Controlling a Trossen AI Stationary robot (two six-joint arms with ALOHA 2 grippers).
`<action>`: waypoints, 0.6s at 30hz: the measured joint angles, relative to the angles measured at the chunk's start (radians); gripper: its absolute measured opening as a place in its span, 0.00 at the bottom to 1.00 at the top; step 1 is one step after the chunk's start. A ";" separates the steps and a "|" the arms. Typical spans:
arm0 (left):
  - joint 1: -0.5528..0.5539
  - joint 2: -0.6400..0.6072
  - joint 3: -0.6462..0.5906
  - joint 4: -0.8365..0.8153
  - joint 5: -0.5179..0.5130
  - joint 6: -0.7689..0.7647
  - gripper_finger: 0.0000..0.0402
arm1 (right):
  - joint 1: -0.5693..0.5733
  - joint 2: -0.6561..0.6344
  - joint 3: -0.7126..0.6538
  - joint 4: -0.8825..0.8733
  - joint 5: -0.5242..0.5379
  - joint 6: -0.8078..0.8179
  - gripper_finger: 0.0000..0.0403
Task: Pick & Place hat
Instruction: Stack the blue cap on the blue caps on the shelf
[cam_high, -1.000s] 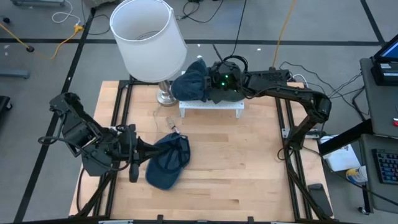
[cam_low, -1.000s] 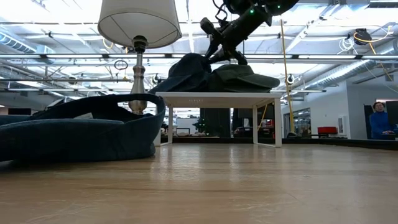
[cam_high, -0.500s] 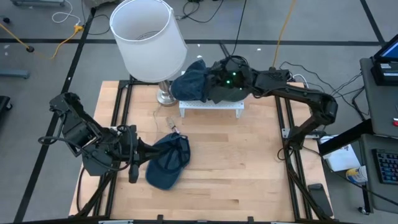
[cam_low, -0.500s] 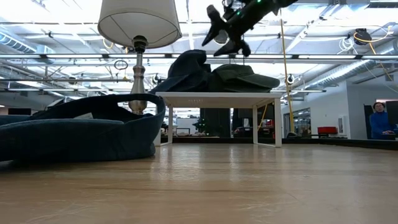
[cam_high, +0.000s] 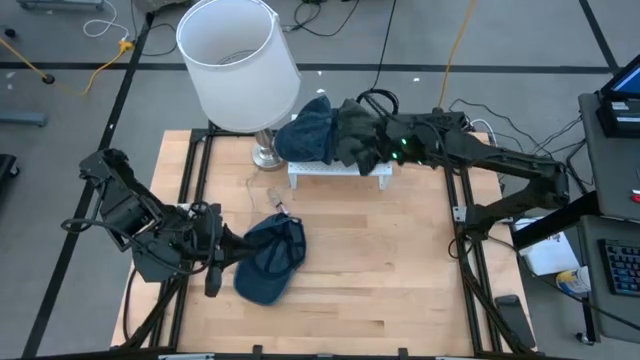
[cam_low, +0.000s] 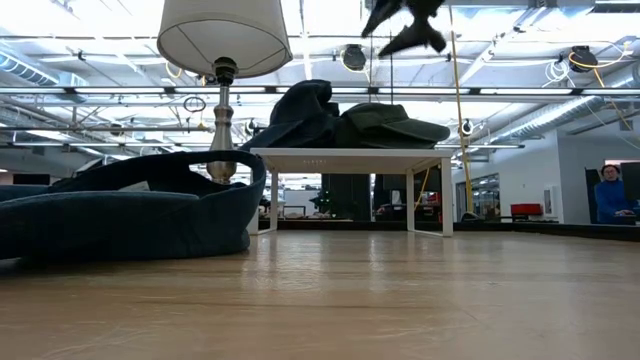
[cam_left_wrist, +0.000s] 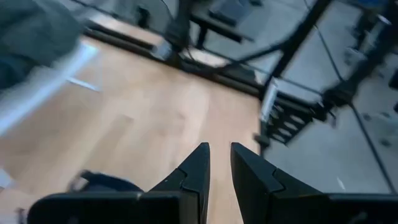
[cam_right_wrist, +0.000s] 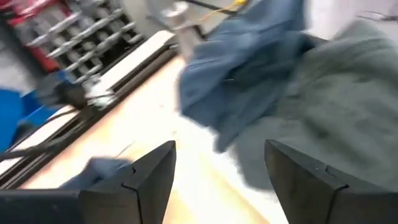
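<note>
An open industrial lab: exposed ceiling ducts (cam_low: 560, 105), floor cables (cam_high: 60, 75), parts racks (cam_right_wrist: 81, 31).

A white-shaded lamp (cam_high: 238, 62) stands beside a white rack (cam_high: 340, 172).

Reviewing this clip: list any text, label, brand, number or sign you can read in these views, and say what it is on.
No text can be read in any view.
White stand: a faint mark on the front edge in the low view, too small to read.
Dark green hat, blue hat on the stand and blue hat on the table: no label shows.
Lamp: plain shade, no mark.
</note>
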 joint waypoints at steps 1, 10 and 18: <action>0.000 0.000 0.000 0.000 0.030 0.000 0.17 | 0.029 -0.011 0.000 -0.004 0.000 0.000 0.58; 0.007 0.013 0.000 -0.001 0.199 -0.160 0.23 | 0.225 -0.047 0.000 0.013 -0.036 0.008 0.59; 0.059 0.055 0.000 0.000 0.303 -0.455 0.50 | 0.272 -0.051 0.000 0.065 -0.424 -0.040 0.58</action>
